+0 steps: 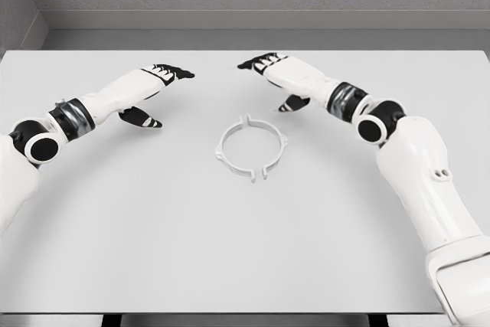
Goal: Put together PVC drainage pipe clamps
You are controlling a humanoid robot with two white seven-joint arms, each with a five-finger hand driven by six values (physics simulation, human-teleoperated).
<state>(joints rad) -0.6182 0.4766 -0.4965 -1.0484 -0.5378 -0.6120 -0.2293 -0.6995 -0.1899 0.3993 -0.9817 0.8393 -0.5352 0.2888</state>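
While both hands hover empty, fingers loosely extended, the clamp (pixel 252 147) lies mid-table as two half-rings facing each other, gaps at 12 and 6 o'clock. Left hand (pixel 157 89) sits at its 10, right hand (pixel 279 78) at 1. Plan: press halves squarely together, flanges aligned.

White pipe clamp ring (pixel 252 147) on table (pixel 153 250), left hand (pixel 157 86) & right hand (pixel 279 74) hovering apart, fingers relaxed

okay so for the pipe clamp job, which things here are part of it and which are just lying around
Part of the job: the white clamp ring in two halves; left robot hand; right robot hand, both open and apart from it.
Just lying around: nothing, only the table.
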